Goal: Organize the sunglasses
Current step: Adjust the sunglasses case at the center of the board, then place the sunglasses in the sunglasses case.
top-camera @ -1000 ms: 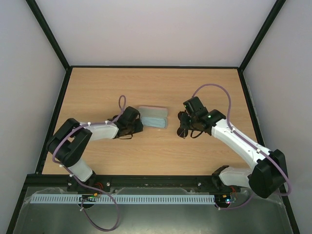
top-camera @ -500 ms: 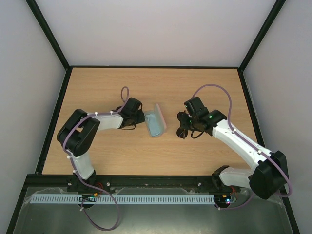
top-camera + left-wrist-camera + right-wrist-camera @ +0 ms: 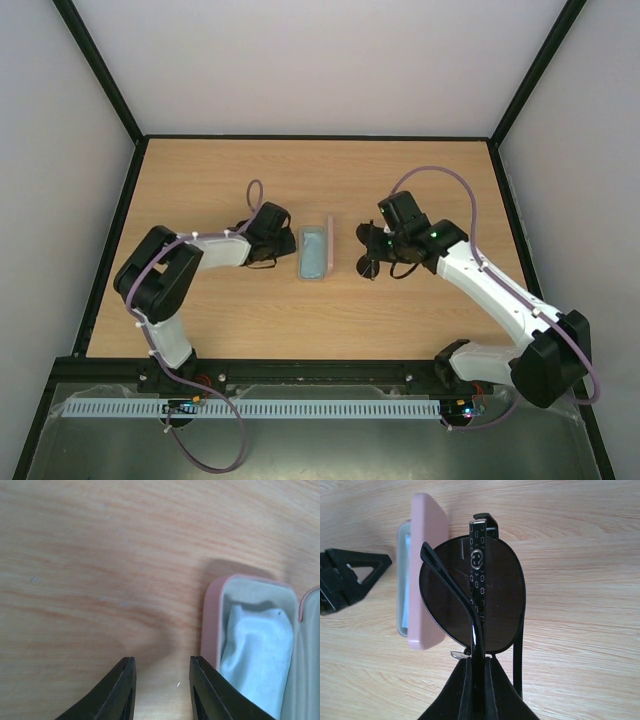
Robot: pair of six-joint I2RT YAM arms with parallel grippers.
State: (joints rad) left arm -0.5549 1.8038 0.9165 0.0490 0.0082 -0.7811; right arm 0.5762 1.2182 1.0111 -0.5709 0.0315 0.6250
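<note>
My right gripper is shut on the folded sunglasses, with round dark lenses and thin dark temple arms, held above the table just right of the pink case. In the top view the sunglasses hang beside the open case, which holds a light blue cloth. My left gripper is open and empty, low over the table at the case's left wall; from above it sits just left of the case.
The wooden table is bounded by a black frame and white walls. The left gripper's fingers show beyond the case in the right wrist view.
The case has turned from lying crosswise to standing lengthwise between the grippers. The left gripper moved up beside its left wall. The right gripper carried the sunglasses slightly left and up toward the case.
</note>
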